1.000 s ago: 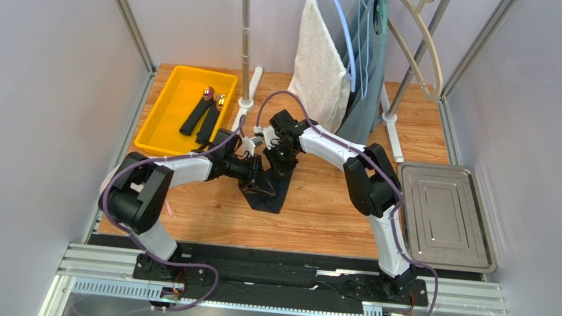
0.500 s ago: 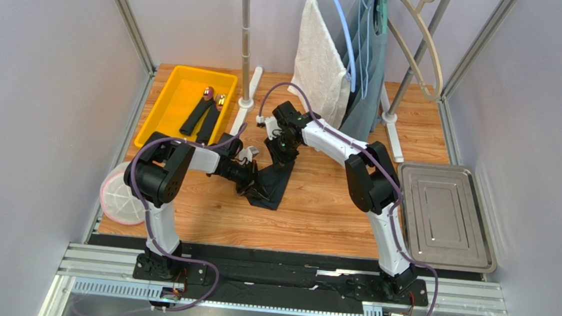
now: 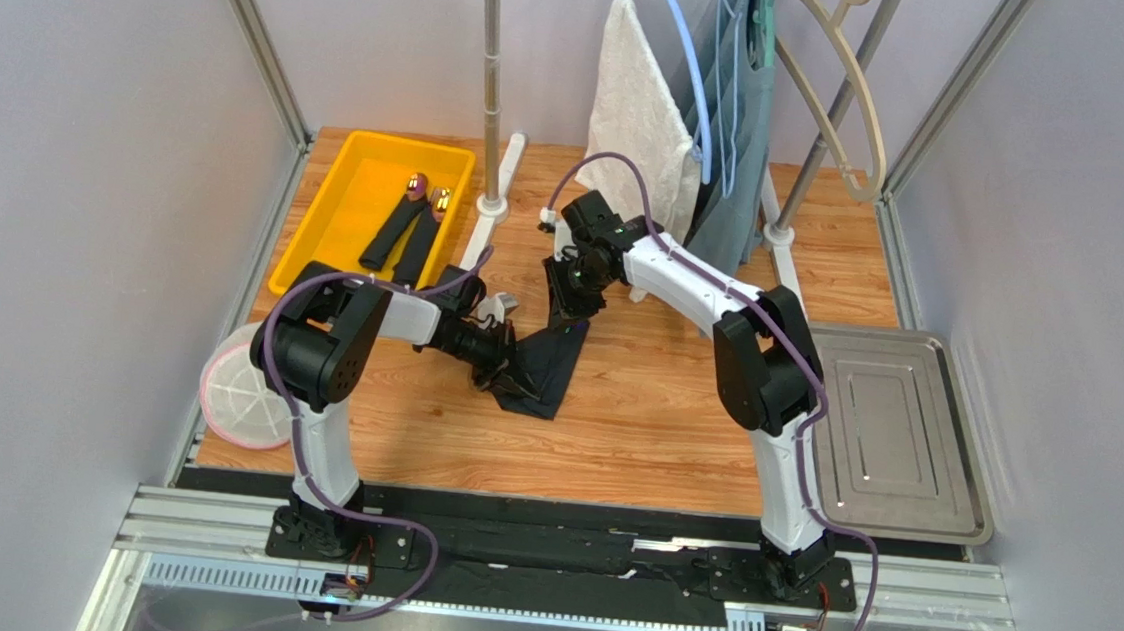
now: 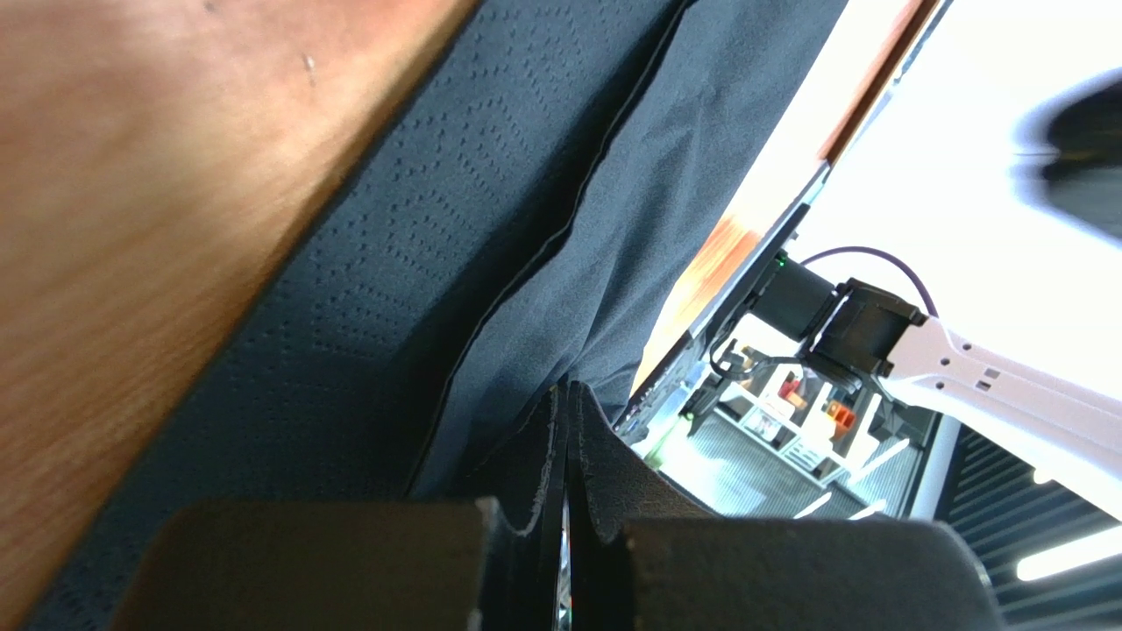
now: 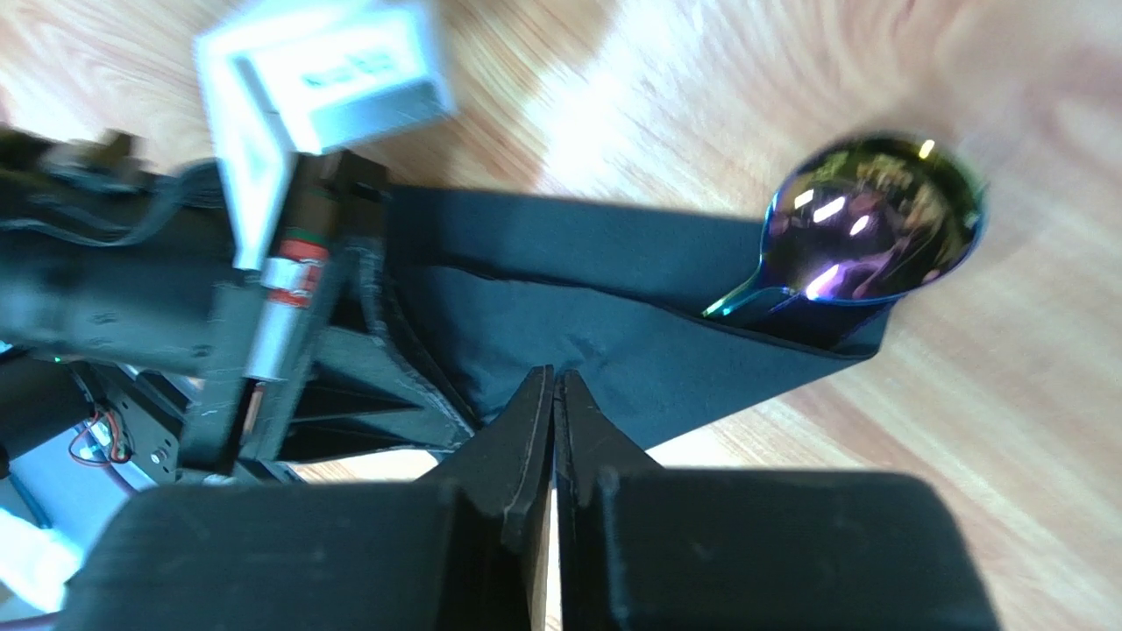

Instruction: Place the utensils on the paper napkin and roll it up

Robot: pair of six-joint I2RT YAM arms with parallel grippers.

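Bent at the elbow, the left arm [image 3: 317, 349] reaches out. Its left gripper [image 4: 566, 395] pinches the thin matte black paper napkin [image 3: 549, 363] mid-table, and the right gripper [image 5: 553, 381] hovers shut above the far part. An iridescent purple-gold spoon head [image 5: 869, 224] pokes out. The white label [image 5: 323, 72] is blurred and unreadable.

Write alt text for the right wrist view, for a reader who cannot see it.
The right gripper, shut, hovers above a folded black paper napkin on a wooden table. An iridescent purple-gold spoon head pokes out of the fold at the right, and the blurred left gripper holds the napkin at the left.
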